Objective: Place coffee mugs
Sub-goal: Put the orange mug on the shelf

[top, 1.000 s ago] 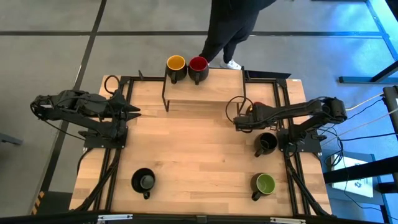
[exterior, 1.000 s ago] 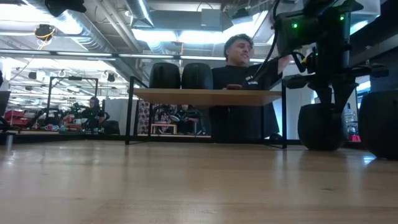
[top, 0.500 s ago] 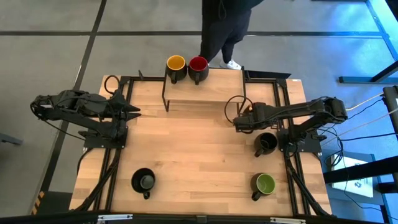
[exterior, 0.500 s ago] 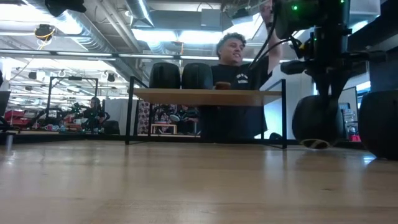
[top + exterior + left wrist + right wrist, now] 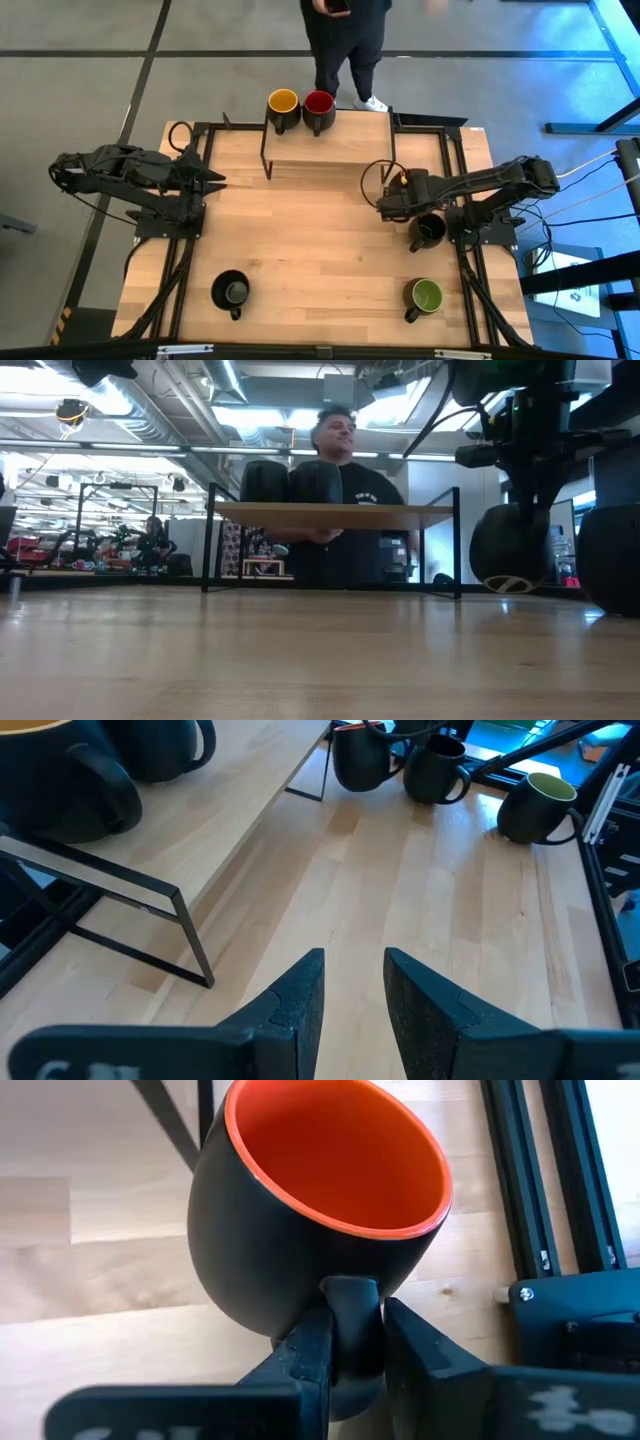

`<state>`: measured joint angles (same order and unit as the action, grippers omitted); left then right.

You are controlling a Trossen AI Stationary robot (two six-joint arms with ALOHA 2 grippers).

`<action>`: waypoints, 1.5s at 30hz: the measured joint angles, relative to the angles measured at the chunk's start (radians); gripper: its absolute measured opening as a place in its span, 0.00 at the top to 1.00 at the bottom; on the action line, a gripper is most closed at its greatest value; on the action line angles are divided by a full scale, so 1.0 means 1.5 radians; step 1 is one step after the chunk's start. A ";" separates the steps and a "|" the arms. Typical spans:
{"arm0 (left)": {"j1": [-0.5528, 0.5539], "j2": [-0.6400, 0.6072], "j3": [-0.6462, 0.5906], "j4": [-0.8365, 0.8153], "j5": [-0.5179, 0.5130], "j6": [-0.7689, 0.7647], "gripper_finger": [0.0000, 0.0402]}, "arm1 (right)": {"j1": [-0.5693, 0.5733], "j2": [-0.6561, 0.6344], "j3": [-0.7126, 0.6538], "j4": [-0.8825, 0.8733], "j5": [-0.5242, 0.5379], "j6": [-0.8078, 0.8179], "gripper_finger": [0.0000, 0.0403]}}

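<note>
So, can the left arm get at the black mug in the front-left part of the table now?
Probably yes. The left claw is open and holds nothing, and bare table lies between it and that black mug. The right claw is busy, shut on the orange-red mug.

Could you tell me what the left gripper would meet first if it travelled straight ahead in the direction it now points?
Probably nothing close by: the left gripper points across bare table, and the orange-lined mug in the right gripper looks nearest in line.

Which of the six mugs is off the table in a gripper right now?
The orange-lined mug, pinched by its handle in the right gripper; the others stand on shelf or table.
</note>
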<state>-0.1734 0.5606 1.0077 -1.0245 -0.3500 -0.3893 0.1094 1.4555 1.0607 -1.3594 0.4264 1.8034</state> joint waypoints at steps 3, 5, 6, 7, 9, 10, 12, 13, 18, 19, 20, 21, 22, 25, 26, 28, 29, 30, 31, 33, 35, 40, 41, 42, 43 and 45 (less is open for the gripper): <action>0.000 0.000 0.000 0.000 0.000 0.000 0.75 | 0.021 0.000 0.000 0.001 0.000 0.001 0.89; 0.000 0.000 0.000 0.000 0.000 0.000 0.75 | 0.036 0.000 0.000 0.005 -0.001 0.002 0.89; 0.000 0.000 0.000 0.000 0.000 0.000 0.75 | 0.044 0.000 0.000 0.009 -0.002 0.003 0.89; 0.000 0.000 0.000 0.000 0.000 0.000 0.75 | 0.051 0.000 0.000 0.013 -0.005 0.004 0.89; 0.000 0.000 0.000 0.000 0.000 0.000 0.75 | 0.066 0.000 0.000 0.021 -0.009 0.004 0.89; 0.000 0.000 0.000 0.000 0.000 0.000 0.75 | 0.072 0.000 0.000 0.024 -0.010 0.005 0.89; 0.000 0.000 0.000 0.000 0.000 0.000 0.75 | 0.086 0.000 0.000 0.037 -0.012 0.001 0.89; 0.000 0.000 0.000 0.000 0.000 0.000 0.75 | 0.093 0.000 0.000 0.047 -0.012 0.001 0.89; 0.000 0.000 0.000 0.000 0.000 0.000 0.75 | 0.122 0.000 0.000 0.074 -0.007 -0.001 0.90; 0.000 0.000 0.000 0.000 0.000 0.000 0.75 | 0.126 0.001 0.000 0.073 -0.009 -0.001 0.90; 0.000 0.000 0.000 0.000 0.000 0.000 0.75 | 0.130 0.001 0.000 0.075 -0.011 -0.002 0.90; 0.000 0.000 0.000 0.000 0.000 0.000 0.75 | 0.135 0.001 0.000 0.080 -0.011 -0.005 0.90; 0.000 0.000 0.000 0.000 0.000 0.000 0.75 | 0.139 0.001 0.000 0.088 -0.008 -0.009 0.90; 0.000 0.000 0.000 0.000 0.000 0.000 0.75 | 0.149 0.001 0.000 0.115 0.009 -0.030 0.90; 0.000 0.000 0.000 0.000 0.000 0.000 0.75 | 0.152 0.001 0.000 0.123 0.013 -0.042 0.90; 0.000 0.000 0.000 0.000 0.000 0.000 0.75 | 0.156 0.001 0.000 0.148 0.020 -0.071 0.90; 0.000 0.000 0.000 0.000 0.000 0.000 0.75 | 0.156 0.002 0.000 0.165 0.025 -0.083 0.90; 0.000 0.000 0.000 0.001 0.000 0.000 0.75 | 0.156 0.002 0.001 0.178 0.031 -0.094 0.90; 0.000 0.000 0.000 0.000 0.000 0.000 0.75 | 0.156 0.002 0.003 0.184 0.037 -0.103 0.90; 0.000 0.000 0.000 0.000 0.000 0.000 0.75 | 0.156 0.002 0.013 0.177 0.052 -0.121 0.90; 0.000 0.000 0.000 0.001 0.000 0.000 0.75 | 0.155 0.002 0.030 0.172 0.077 -0.147 0.90; 0.000 0.000 0.000 0.001 0.000 -0.001 0.75 | 0.154 0.002 0.091 0.163 0.137 -0.231 0.90; 0.000 0.000 0.000 0.001 0.000 -0.001 0.75 | 0.154 0.002 0.107 0.161 0.144 -0.244 0.90; 0.000 0.000 0.000 0.001 0.000 -0.001 0.75 | 0.154 0.002 0.122 0.161 0.156 -0.258 0.90; 0.000 0.000 0.000 0.001 0.000 -0.001 0.75 | 0.154 0.002 0.140 0.159 0.168 -0.268 0.90; 0.000 0.000 0.000 0.001 0.000 -0.001 0.75 | 0.154 0.002 0.172 0.144 0.195 -0.291 0.90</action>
<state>-0.1734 0.5606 1.0077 -1.0233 -0.3504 -0.3904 0.3401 1.4590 1.3193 -1.1441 0.7187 1.3674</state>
